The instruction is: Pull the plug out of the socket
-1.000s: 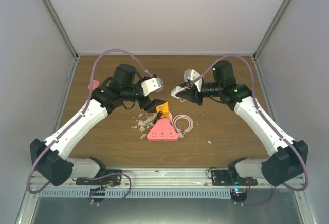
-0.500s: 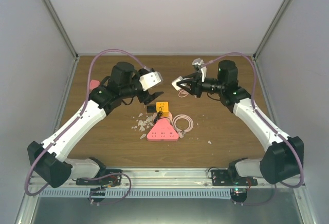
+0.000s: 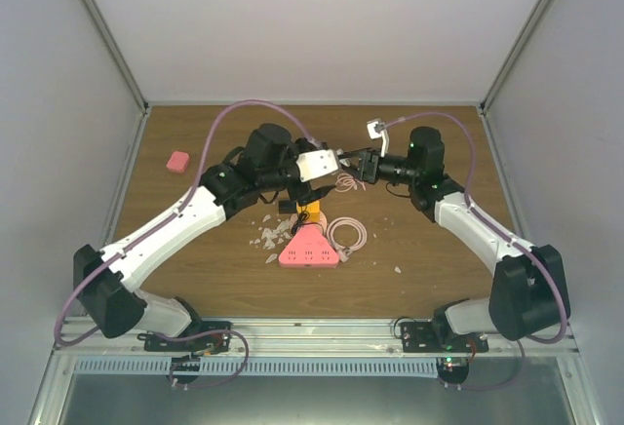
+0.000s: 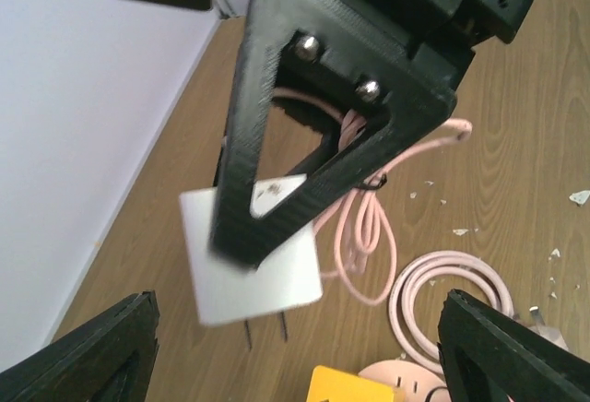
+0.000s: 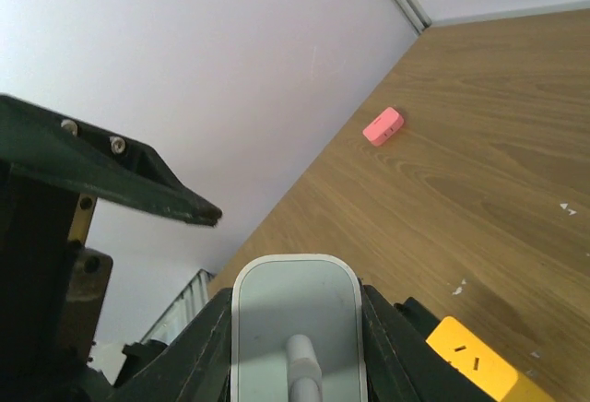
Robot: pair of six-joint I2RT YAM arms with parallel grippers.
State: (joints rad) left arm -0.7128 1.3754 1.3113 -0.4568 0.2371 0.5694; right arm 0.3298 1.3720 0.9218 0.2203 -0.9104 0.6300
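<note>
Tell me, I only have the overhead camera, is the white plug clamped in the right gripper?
Observer: Yes, the left wrist camera shows the right gripper shut on the white plug.
Operator: Which way is it facing?
Observer: Its two prongs point down toward the table, bare.
Operator: And the other arm?
Observer: The left gripper is open, fingers wide apart, touching nothing.

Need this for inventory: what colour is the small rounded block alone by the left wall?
Pink; the small rounded block shows best in the right wrist view.
</note>
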